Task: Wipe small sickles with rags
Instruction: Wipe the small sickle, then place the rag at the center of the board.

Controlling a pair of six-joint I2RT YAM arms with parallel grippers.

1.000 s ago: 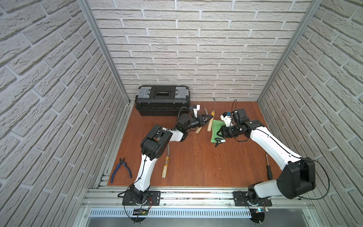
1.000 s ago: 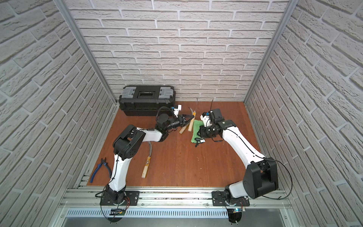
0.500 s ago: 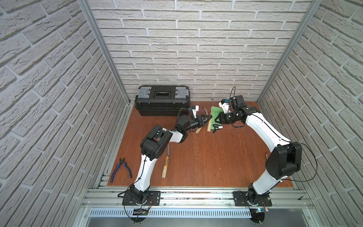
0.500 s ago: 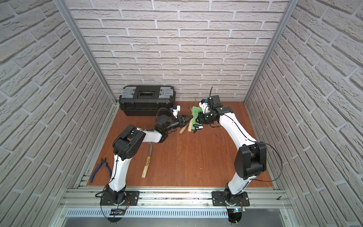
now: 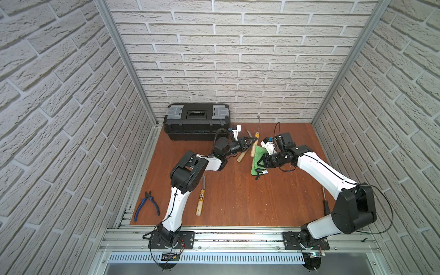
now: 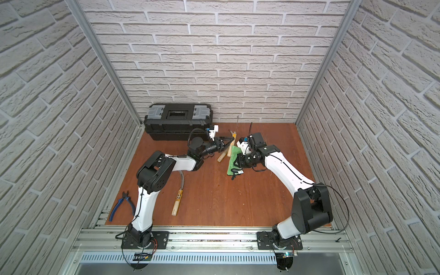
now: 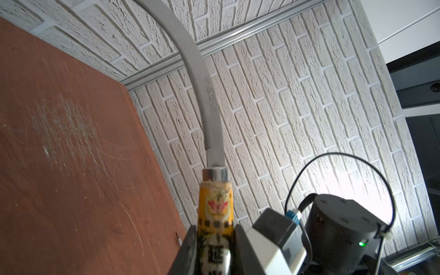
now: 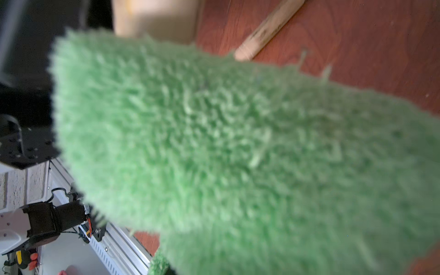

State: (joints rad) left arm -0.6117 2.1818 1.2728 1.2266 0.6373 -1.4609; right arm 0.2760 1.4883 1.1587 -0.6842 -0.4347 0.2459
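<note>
Nearest, an aluminium rail (image 5: 238, 235) carries both arm bases along the front edge of the reddish-brown wooden table (image 5: 238, 195), which white brick-pattern walls (image 5: 238, 71) close in on three sides. Blue-handled pliers (image 5: 146, 206) lie at the near left corner and a dark screwdriver (image 5: 325, 204) lies near the right edge. A loose sickle (image 5: 200, 202) lies flat beside the left arm, its pale handle toward the rail.

Farther in, the right claw (image 5: 260, 164) is pressed together on the edge of the green rag (image 5: 256, 158), which has a black strap at its near end. Whether the rag touches the table I cannot tell. Just beside it, the left claw (image 5: 248, 143) pinches the yellow-labelled handle of the held sickle (image 7: 209, 100), whose toothed grey blade curves up against the wall. A third sickle (image 5: 241, 156) lies on the table just beside that claw. A black toolbox (image 5: 196, 119) stands against the back wall.
</note>
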